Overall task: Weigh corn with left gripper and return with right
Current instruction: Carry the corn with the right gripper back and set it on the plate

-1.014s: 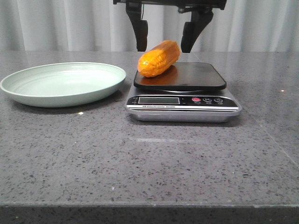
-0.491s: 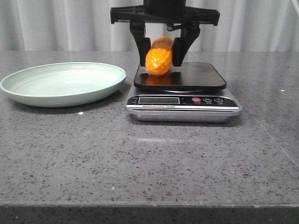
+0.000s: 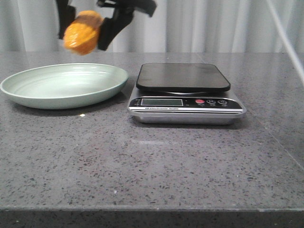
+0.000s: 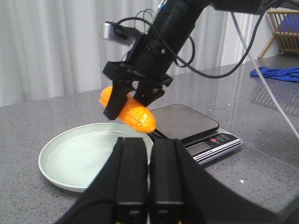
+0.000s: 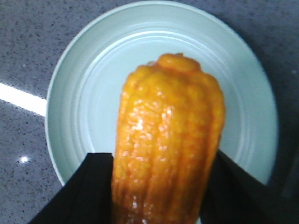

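The corn (image 3: 83, 32) is a glossy orange-yellow cob held in the air above the pale green plate (image 3: 28, 97). My right gripper (image 3: 84, 35) is shut on it, one black finger on each side. The right wrist view shows the corn (image 5: 168, 140) between the right gripper's (image 5: 160, 156) fingers, over the plate (image 5: 70, 93). My left gripper (image 4: 148, 142) is shut and empty, low and back from the plate (image 4: 56, 168). From there I see the right gripper (image 4: 128, 105) with the corn (image 4: 128, 111). The left gripper does not show in the front view.
A digital kitchen scale (image 3: 183, 76) with a bare black platform stands right of the plate, and also shows in the left wrist view (image 4: 187, 121). A blue cloth (image 4: 280, 73) and a wooden rack (image 4: 285, 23) lie far off. White curtains hang behind the table.
The right gripper came down around the corn on the scale, shut on it, lifted it and carried it left to above the plate. The scale's platform is now bare.
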You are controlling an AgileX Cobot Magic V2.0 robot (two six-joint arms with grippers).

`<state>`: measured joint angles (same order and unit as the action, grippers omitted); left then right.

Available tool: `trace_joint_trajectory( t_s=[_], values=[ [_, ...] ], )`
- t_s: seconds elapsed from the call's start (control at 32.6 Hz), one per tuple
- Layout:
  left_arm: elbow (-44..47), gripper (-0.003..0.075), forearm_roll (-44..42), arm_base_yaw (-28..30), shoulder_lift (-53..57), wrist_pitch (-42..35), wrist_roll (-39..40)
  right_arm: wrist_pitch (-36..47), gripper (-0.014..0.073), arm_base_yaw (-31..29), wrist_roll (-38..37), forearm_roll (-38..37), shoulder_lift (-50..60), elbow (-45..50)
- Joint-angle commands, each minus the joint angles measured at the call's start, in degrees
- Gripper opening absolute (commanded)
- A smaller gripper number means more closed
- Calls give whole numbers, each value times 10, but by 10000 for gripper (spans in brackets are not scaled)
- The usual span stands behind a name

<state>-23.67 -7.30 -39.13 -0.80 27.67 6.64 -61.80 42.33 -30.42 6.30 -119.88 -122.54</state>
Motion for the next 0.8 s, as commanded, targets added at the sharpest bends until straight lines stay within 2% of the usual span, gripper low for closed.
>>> trace_joint_trajectory(
  t_s=[0.0, 0.09, 0.31, 0.55, 0.77],
  values=[
    [-13, 127, 1, 1, -8, -47, 1, 55, 253, 8, 9, 7, 17, -19],
    [-13, 127, 1, 1, -8, -47, 1, 62, 334, 12, 9, 10, 0, -20],
    [-13, 127, 1, 1, -8, -47, 1, 92, 591, 13, 7, 39, -9, -22],
    [-13, 127, 1, 1, -8, -47, 1, 36, 605, 6, 7, 37, -1, -54],
    [-13, 127, 1, 1, -8, -47, 1, -27, 605, -37, 10, 29, 46, -55]
  ],
)
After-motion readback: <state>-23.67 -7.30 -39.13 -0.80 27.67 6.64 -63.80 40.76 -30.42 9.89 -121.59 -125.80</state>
